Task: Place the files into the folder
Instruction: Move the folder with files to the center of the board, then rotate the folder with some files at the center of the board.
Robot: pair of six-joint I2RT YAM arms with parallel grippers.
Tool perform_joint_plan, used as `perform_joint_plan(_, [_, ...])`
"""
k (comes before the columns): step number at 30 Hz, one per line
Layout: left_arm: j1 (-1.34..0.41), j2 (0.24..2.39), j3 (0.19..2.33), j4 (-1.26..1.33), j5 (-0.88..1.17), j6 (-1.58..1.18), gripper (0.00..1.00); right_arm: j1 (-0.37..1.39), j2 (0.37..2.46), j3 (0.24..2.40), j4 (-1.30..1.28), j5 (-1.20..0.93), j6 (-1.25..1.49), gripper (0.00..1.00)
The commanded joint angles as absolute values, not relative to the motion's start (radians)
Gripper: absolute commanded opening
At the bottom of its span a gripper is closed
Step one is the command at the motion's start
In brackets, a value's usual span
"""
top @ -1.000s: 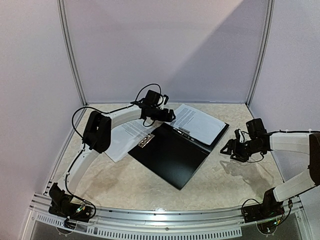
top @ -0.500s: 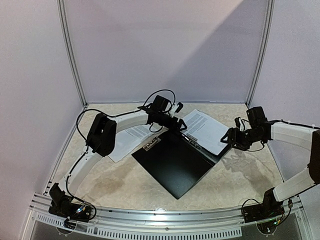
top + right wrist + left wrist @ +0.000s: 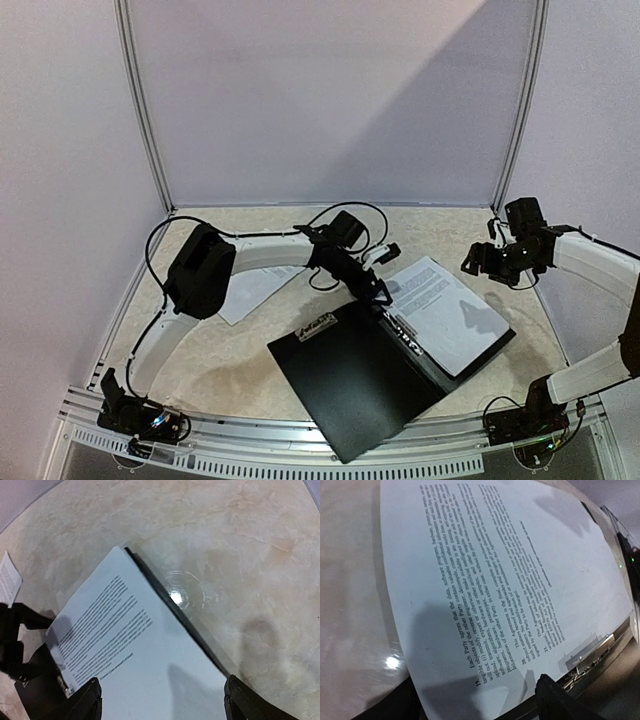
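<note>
1. Your folder lies open on the marble-patterned table, near the middle. Its bare black half points toward the near edge and its other half lies to the right.
2. The files, white sheets of dense black print, lie flat on that right half. Their left edge lies along the spine, beside the metal clip.
3. More loose sheets lie on the table to the far left, partly under your left arm and well apart from the folder.
4. Your left gripper is at the far-left corner of the files, by the spine. Its fingers stand wide apart with the printed page between them. From the wrist view you cannot tell whether the tips touch the paper; they look to be just above it.
5. Your right gripper hangs above the far-right part of the table, just beyond the files' far edge. Its fingers are spread apart with nothing between them.
</note>
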State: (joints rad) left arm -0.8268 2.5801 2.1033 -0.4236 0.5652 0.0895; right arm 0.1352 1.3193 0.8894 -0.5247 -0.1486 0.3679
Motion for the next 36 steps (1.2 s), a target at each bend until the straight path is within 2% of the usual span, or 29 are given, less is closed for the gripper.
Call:
perform_joint_plan(1, [-0.867,2.514,2.015,-0.577,0.610,0.176,0.79,0.130,1.323,0.836,-0.557,-0.028,0.333,0.85])
perform_joint_plan(8, [-0.868,2.450,1.988,-0.569,0.443,0.162,0.85,0.129,1.363,0.737,-0.516,-0.031,0.324,0.86])
perform_joint_plan(17, [-0.860,2.277,1.929,-0.563,0.172,0.074,0.86,0.138,1.384,0.663,-0.518,-0.120,0.302,0.86])
perform_joint_plan(26, [-0.856,2.155,1.863,-0.539,0.091,0.004,0.85,0.233,1.311,0.609,-0.570,-0.171,0.333,0.85])
perform_joint_plan(32, [-0.853,2.137,1.839,-0.499,0.060,-0.021,0.85,0.239,1.256,0.681,-0.652,-0.041,0.322,0.85])
perform_joint_plan(36, [-0.851,2.222,1.883,-0.480,0.047,-0.039,0.85,0.239,1.230,0.760,-0.681,0.083,0.316,0.86])
